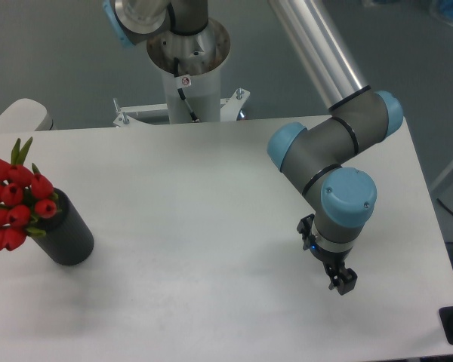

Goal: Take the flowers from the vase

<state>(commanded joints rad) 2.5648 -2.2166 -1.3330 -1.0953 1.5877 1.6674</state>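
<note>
table (211, 226): white top filling most of the view; its far edge runs in front of the arm's mount, its right edge slants down past the wrist, its near edge shows at the bottom right.
open room: a wide stretch of bare white surface lies between the vase and the gripper, across the middle of the table.
vase (68, 235): 1 matte black cylinder, standing near the left edge of the table, leaning slightly in the view, well apart from the gripper.
flowers (16, 202): 1 bunch sitting in the mouth of the vase, heads tipped toward the left edge of the view; about 10 red buds can be counted, though some overlap, with a few green leaf tips sticking up above them.
flower edge: the leftmost buds reach the left border of the view, so part of the bunch may be cut off.
arm (334, 151): 1 grey arm with light blue joint caps, 3 caps visible; a silver tube comes down from the top of the view to the elbow over the right side of the table.
gripper (343, 282): 1, small and black, hanging below the wrist near the right front corner of the table, holding nothing; the fingers are parted.
mount (187, 72): 1 white column just beyond the far edge.
</note>
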